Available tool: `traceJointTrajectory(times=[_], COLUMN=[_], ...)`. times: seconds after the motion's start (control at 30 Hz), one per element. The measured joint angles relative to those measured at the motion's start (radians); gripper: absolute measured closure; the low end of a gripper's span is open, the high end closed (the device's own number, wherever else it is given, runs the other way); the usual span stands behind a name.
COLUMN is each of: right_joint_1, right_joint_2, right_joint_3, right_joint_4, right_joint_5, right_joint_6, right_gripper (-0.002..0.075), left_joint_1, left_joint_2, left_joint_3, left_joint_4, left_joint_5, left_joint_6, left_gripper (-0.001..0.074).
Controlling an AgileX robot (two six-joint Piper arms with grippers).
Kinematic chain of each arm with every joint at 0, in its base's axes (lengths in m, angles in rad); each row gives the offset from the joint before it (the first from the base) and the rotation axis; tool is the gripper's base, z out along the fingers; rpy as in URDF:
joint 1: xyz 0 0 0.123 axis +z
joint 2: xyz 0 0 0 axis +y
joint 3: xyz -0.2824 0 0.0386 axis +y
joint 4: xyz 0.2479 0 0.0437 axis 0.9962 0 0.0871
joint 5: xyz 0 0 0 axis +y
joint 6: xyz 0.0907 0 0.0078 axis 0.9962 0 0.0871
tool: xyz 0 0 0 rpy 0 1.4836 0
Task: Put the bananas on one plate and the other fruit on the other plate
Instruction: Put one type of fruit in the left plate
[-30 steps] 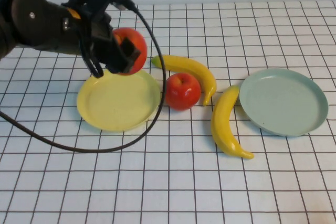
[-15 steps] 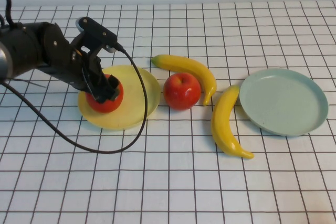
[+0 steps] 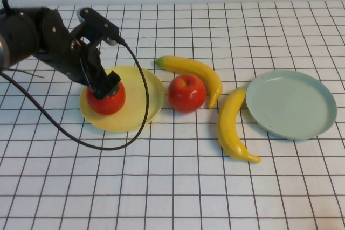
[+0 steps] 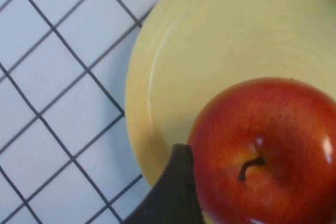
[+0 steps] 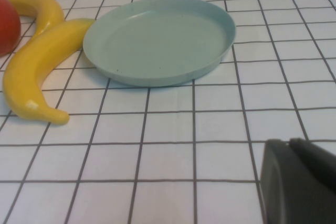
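A shiny red round apple (image 3: 106, 100) sits on the round pale yellow plate (image 3: 137, 106), on the side of the plate farthest from the other fruit. The left gripper (image 3: 105, 87) is right on top of this apple, with one dark finger (image 4: 170, 192) touching its side; the jaws are spread wide. A second red apple (image 3: 187, 93) lies on the white checked table (image 3: 172, 187) just beside the yellow plate. Past that apple are two curved yellow plastic bananas (image 3: 197, 74) (image 3: 232, 127), and the farther banana touches the round pale blue-green plate (image 3: 291, 103). The right gripper (image 5: 296, 182) is near the blue-green plate; its jaws are shut on nothing. No writing or labels can be read.
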Motion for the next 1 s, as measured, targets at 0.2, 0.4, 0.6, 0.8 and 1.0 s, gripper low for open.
traceJointTrajectory(times=[0.2, 0.4, 0.6, 0.8, 1.0], right_joint_1=[0.0, 0.0, 0.0, 0.0, 0.0], right_joint_2=[0.0, 0.0, 0.0, 0.0, 0.0], right_joint_3=[0.0, 0.0, 0.0, 0.0, 0.0], right_joint_4=[0.0, 0.0, 0.0, 0.0, 0.0], right_joint_5=[0.0, 0.0, 0.0, 0.0, 0.0], right_joint_6=[0.0, 0.0, 0.0, 0.0, 0.0], right_gripper=[0.0742, 0.0742, 0.0742, 0.0742, 0.0742], left_joint_1=[0.0, -0.002, -0.089, -0.183, -0.208], left_joint_2=[-0.048, -0.054, -0.033, 0.043, 0.103], left_joint_3=[-0.118, -0.168, -0.171, -0.171, -0.171], left_joint_4=[-0.021, -0.265, -0.42, -0.428, -0.428], left_joint_5=[0.121, 0.199, 0.187, 0.073, -0.001], left_joint_6=[0.0, 0.089, 0.359, 0.476, 0.523], left_gripper=[0.0083, 0.0083, 0.0083, 0.0083, 0.0083])
